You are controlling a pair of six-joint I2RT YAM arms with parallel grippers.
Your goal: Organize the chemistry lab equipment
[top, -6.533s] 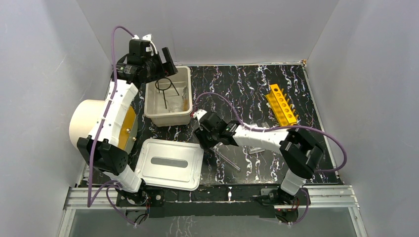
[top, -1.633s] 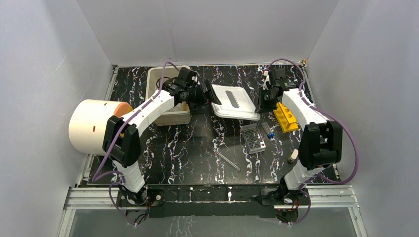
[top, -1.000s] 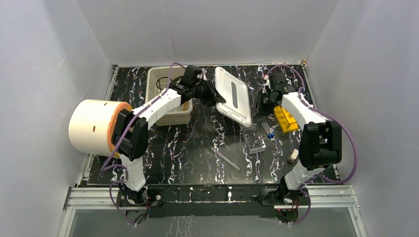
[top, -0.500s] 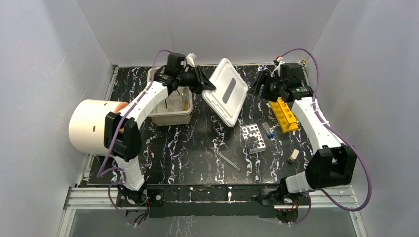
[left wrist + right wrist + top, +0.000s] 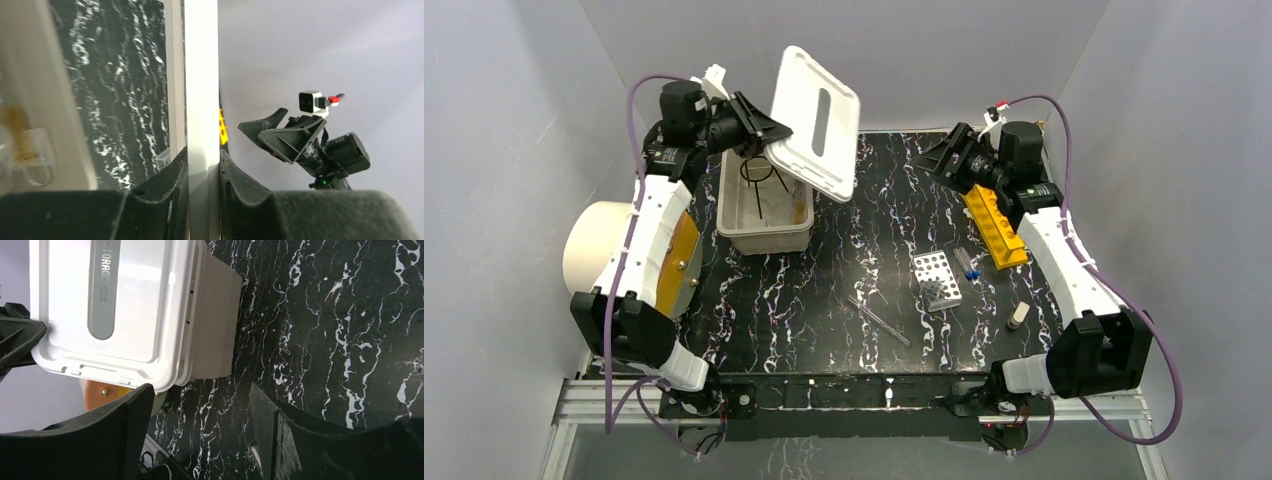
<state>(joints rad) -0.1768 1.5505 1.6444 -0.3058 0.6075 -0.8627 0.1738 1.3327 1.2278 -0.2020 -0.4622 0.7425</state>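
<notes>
The white lid of the storage box is up in the air at the far left, over the far right part of the open box. The left jaws are almost shut and pinch the lid by its left rim. The right jaws are wide open and hold nothing. They hang at the far right, over the bare worktop left of the far end of the yellow tube rack.

The lid looks like thin, stiff plastic, so it is probably light. It is smooth too, so it could slip or swing when held at just one edge. The raised rim is the best place to hold it.

The lid stands tipped up on its side. Its flat top, with the grey stripe, faces the right arm. Its long side runs from far to near.

The wire tripod stands in the box. On the worktop, the silver rack with holes and the blue-capped vials sit right of the middle. A glass rod lies nearer, slanting from far left to near right. It would break easily.
</notes>
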